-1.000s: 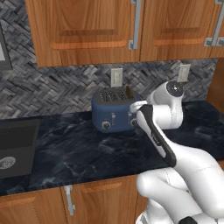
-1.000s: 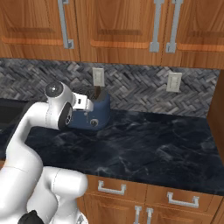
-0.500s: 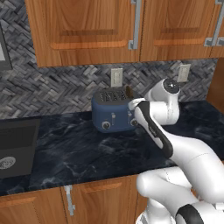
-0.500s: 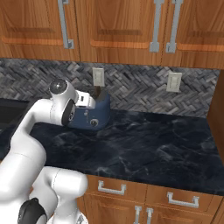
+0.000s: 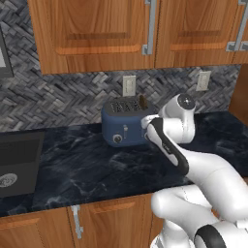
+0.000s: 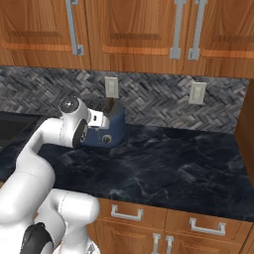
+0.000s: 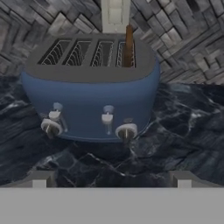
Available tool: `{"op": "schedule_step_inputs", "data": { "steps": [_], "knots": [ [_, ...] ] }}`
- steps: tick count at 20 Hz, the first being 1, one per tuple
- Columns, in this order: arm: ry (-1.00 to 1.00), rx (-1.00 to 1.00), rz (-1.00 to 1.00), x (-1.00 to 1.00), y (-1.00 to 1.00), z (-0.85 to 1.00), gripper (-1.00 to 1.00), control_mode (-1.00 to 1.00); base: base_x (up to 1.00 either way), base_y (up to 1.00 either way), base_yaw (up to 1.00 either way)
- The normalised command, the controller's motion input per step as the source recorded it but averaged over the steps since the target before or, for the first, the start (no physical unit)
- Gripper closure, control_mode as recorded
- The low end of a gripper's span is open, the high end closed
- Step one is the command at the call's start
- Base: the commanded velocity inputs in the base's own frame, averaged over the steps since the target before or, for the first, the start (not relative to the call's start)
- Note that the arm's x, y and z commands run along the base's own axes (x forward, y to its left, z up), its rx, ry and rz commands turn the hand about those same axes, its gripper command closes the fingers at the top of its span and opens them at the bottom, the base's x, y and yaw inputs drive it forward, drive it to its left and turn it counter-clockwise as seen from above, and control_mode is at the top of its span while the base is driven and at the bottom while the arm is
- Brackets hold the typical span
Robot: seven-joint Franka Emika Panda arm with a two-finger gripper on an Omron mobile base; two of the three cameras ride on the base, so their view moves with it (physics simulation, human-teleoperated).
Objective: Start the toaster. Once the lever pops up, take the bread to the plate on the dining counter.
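Observation:
The dark-blue toaster (image 7: pixel 92 87) stands on the black worktop against the tiled wall, also seen at toaster (image 5: pixel 121 127) and toaster (image 6: pixel 113 128). The bread (image 7: pixel 128 46), a brown slice, sticks up from its rightmost slot, and shows as bread (image 5: pixel 143 101). Two small levers (image 7: pixel 107 114) sit high on the front above the round grey knobs (image 7: pixel 126 131). My gripper (image 7: pixel 111 180) is open, level with the toaster's front and a short way from it, holding nothing. The plate and the dining counter are out of view.
A sink (image 5: pixel 14 162) is sunk into the worktop (image 5: pixel 87 169) at the left. Wall outlets (image 5: pixel 129 85) sit behind the toaster and further right. Wooden cabinets (image 5: pixel 97 34) hang overhead. Bare worktop (image 6: pixel 173 158) stretches to the right of the toaster.
The hand has edged a little closer to the toaster's front. The jaws stay open and the toaster and bread have not moved.

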Motion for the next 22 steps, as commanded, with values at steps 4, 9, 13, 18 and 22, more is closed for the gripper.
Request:
{"op": "schedule_step_inputs", "data": {
  "steps": [4, 9, 13, 18, 22],
  "knots": [
    [0.0, 0.0, 0.0, 0.16, 0.0, -0.21, -1.0, -1.0, 0.0, 0.0, 0.0],
    [0.0, 0.0, 0.0, 0.3, 0.0, 0.0, -1.0, -1.0, 0.0, 0.0, 0.0],
    [0.0, 0.01, 0.0, 0.38, -0.09, 0.0, -1.0, -1.0, 0.0, 0.0, 0.0],
    [0.0, 0.04, -0.01, 0.3, -0.27, 0.0, -1.0, -1.0, 0.0, 0.0, 0.0],
    [0.0, 0.01, -0.02, 0.24, -0.18, 0.0, -1.0, -1.0, 0.0, 0.0, 0.0]
  ]
}}
